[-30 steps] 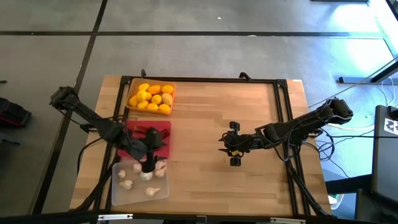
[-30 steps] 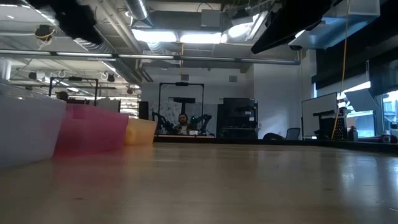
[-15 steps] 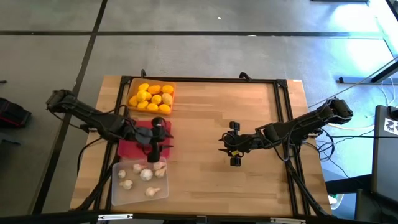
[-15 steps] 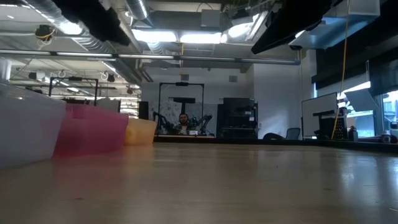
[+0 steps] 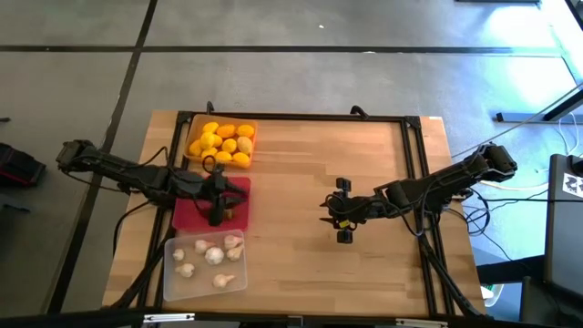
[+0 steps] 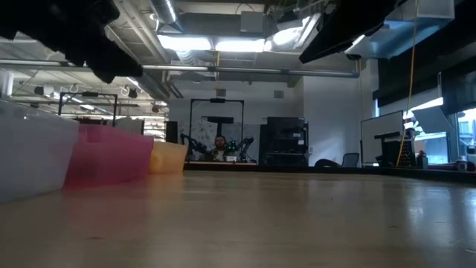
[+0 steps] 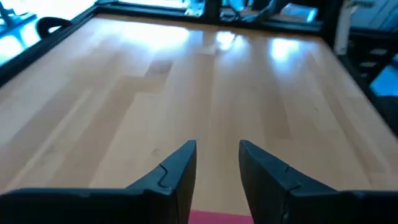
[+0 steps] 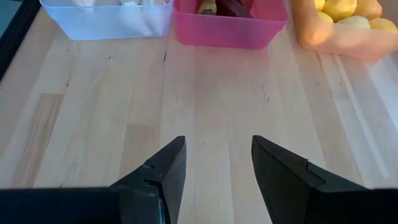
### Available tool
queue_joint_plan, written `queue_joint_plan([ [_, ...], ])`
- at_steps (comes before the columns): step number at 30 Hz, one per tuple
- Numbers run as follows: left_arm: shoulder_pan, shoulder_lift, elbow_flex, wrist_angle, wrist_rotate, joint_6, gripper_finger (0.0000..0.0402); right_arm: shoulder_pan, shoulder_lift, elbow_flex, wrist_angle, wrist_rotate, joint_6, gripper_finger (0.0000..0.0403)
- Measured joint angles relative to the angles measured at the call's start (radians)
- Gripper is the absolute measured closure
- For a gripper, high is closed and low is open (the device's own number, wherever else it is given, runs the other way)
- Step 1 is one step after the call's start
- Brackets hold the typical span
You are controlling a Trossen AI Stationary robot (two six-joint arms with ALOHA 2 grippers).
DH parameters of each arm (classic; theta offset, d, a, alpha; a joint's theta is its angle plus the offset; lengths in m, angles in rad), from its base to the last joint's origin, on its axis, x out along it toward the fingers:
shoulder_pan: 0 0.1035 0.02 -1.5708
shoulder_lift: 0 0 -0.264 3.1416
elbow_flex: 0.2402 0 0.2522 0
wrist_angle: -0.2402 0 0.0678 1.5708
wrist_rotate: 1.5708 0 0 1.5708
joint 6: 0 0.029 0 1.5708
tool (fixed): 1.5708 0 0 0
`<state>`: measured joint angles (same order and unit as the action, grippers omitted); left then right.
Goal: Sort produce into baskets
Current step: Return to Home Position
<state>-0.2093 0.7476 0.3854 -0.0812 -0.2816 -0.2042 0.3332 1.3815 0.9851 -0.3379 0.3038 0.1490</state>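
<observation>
Pale wooden boards make up the table (image 5: 310,264), edged by a black frame (image 5: 414,164); far behind it in the low view, a person (image 6: 219,144) sits among equipment.

The left gripper (image 5: 223,193) hangs over the red basket (image 5: 187,217), near that basket's inner side. Its fingers (image 7: 177,168) stand apart with a clear gap, nothing between them. Only a sliver of red rim shows below them in the left wrist view, with bare wood ahead. The right gripper (image 5: 335,211) hovers over open wood right of the table's middle, well apart from all three baskets. Its fingers (image 8: 165,165) are partly open and empty, pointing toward the row of baskets.

All the produce lies in the baskets, none within reach of either pair of fingers. The orange basket (image 5: 194,128) holds a heap of yellow-orange lemons (image 5: 223,143). The red basket holds dark red peppers (image 8: 235,7), mostly hidden under the left gripper in the high view. The clear basket (image 5: 173,290) holds several white garlic bulbs (image 5: 214,256).

The three baskets sit in a line down the left side of the table, close to one another. The orange one lies by the frame's far bar and the clear one near the front edge. From the baskets across to the right bar of the frame, the wood carries no loose items.
</observation>
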Motion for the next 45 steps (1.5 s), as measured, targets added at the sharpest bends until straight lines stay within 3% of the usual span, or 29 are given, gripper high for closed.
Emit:
queue_joint_plan([
  [7,0.036,-0.125,-0.119,0.1,0.121,0.004,0.0315,0.0,0.0,0.0,0.007,-0.002,-0.019,0.0249],
  [13,0.041,-0.271,-0.194,0.101,0.126,0.023,0.0348,0.0,0.0,0.0,0.013,-0.016,-0.069,0.0328],
  [18,0.04,-0.399,-0.256,0.103,0.126,0.036,0.0372,0.0,-0.004,-0.045,0.114,-0.091,-0.102,0.0392],
  [26,0.04,-0.558,-0.339,0.117,0.12,0.069,0.0399,-0.009,-0.049,-0.179,0.265,-0.112,-0.098,0.0388],
  [38,0.04,-0.664,-0.35,0.104,0.107,0.138,0.04,-0.036,-0.434,-0.514,0.477,-0.097,-0.066,0.0397],
  [45,0.04,-0.664,-0.35,0.092,0.094,0.136,0.0395,-0.123,-0.729,-0.713,0.522,-0.194,-0.039,0.0396],
])
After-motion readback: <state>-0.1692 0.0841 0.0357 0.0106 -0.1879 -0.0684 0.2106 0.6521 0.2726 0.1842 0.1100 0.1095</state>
